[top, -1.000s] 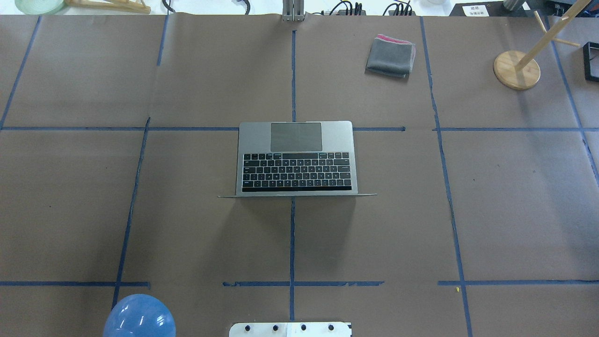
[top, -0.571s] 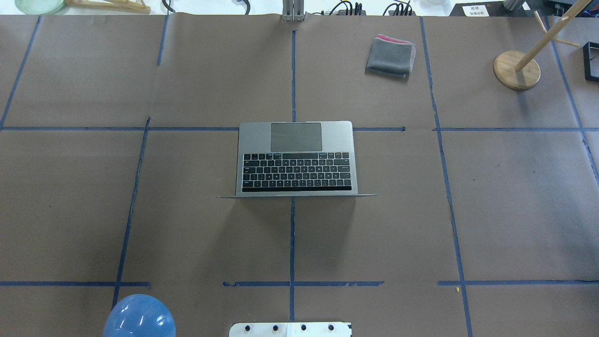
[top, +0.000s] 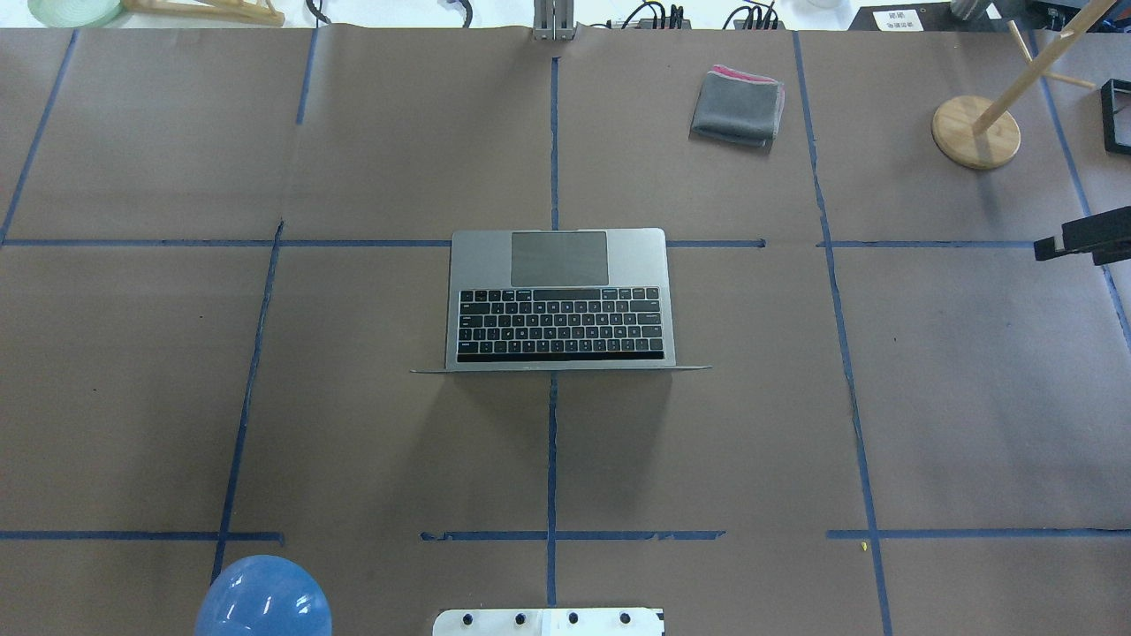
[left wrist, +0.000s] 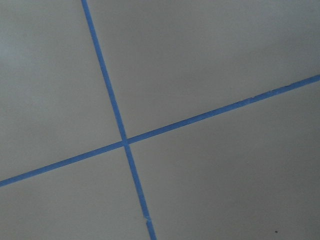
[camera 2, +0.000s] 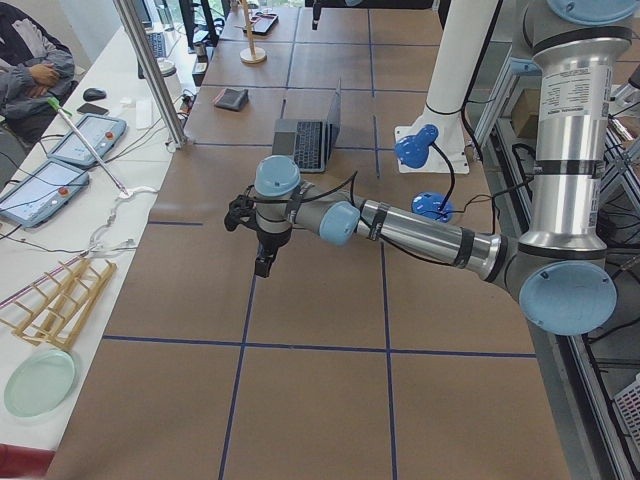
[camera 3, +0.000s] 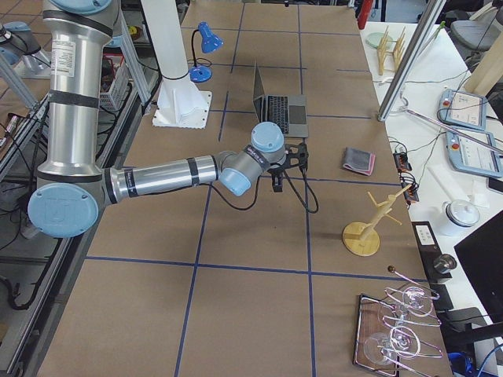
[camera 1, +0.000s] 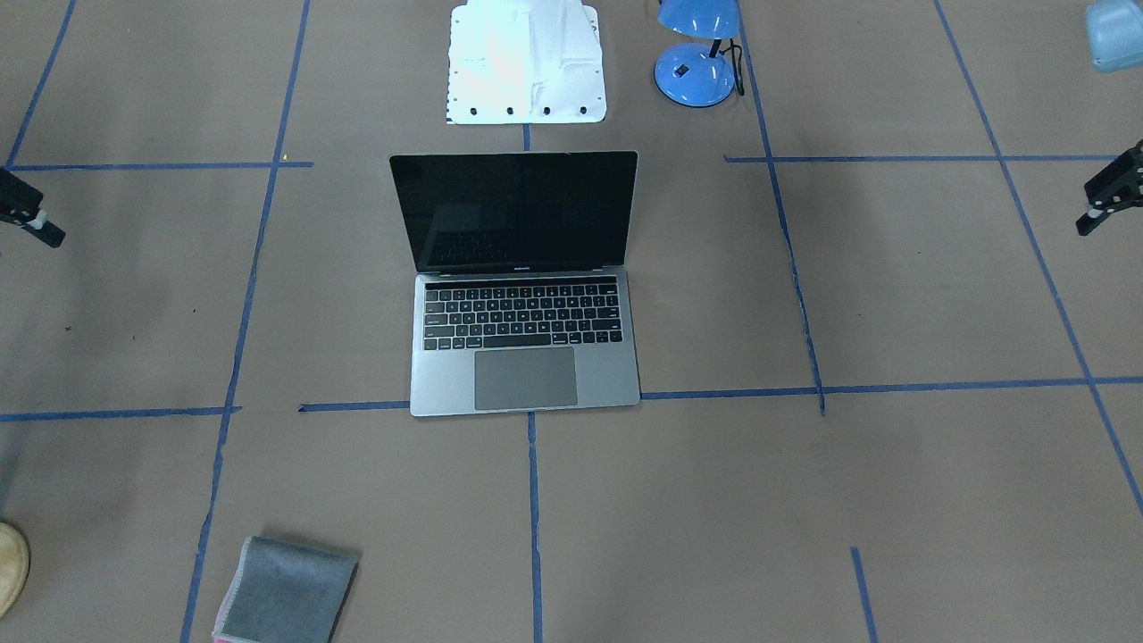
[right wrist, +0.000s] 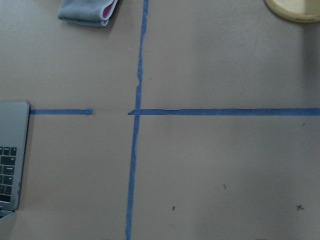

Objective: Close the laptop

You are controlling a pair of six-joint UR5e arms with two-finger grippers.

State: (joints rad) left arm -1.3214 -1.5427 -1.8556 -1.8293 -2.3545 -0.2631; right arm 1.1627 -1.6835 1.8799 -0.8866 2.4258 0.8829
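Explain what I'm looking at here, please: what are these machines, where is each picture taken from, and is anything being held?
Two robot arms share a paper-covered table, each ending in a two-fingered pincer. One camera looks down from behind the robot, one faces it, one sits at each table end, and one rides on each wrist, showing mostly tabletop. An open laptop stands mid-table, screen dark. Also there: a folded grey cloth, a blue lamp, a wooden stand. The left pincer and right pincer hover out to the sides, clear of the laptop; nothing shows in either. Whether their fingers are open is too small to tell.
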